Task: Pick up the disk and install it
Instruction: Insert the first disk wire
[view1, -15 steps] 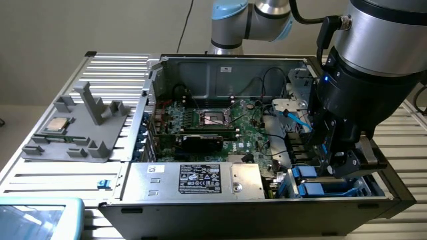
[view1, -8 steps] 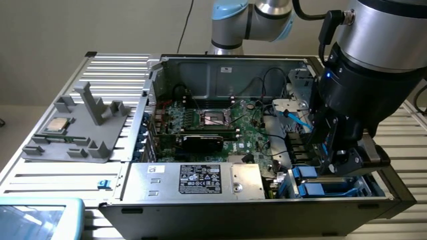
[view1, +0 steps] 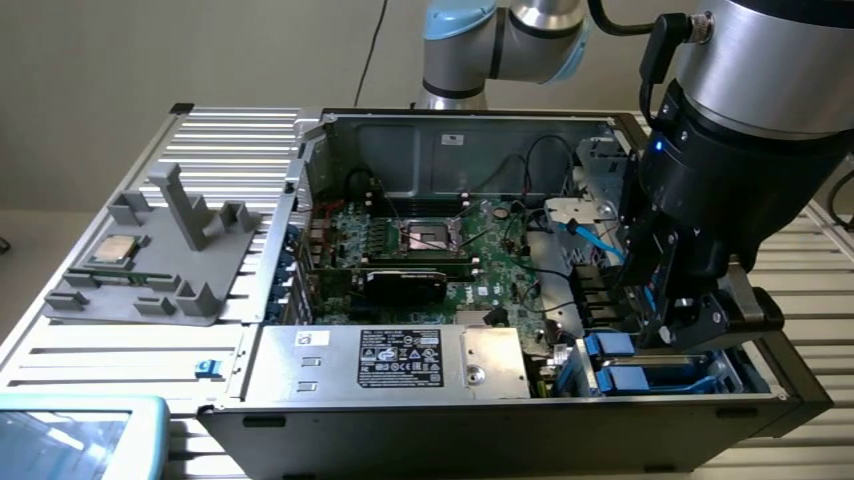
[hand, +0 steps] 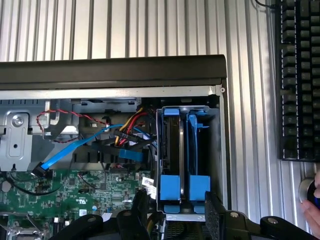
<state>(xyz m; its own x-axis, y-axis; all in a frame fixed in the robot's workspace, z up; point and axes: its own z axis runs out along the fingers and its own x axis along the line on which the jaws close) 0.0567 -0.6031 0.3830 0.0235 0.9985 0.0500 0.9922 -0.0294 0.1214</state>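
The disk (hand: 172, 150) stands on edge in its blue carrier inside the metal drive cage (hand: 216, 150) at the corner of the open computer case. A second blue carrier (hand: 198, 150) sits in the slot beside it. My gripper (hand: 177, 210) hovers just over the cage's end, its two black fingers (hand: 140, 210) spread wider than both carriers, and it is open with nothing held. In the exterior view, the gripper (view1: 678, 325) hangs above the blue carriers (view1: 617, 346) at the case's front, on the exterior view's right.
Inside the case are the motherboard (view1: 441, 245), red, yellow and blue cables (hand: 120, 132) beside the cage, and a grey labelled power-supply box (view1: 387, 360). A grey fixture holding a processor chip (view1: 114, 250) lies at the exterior view's left. A keyboard (hand: 299, 80) and a hand (hand: 312, 202) lie outside the case.
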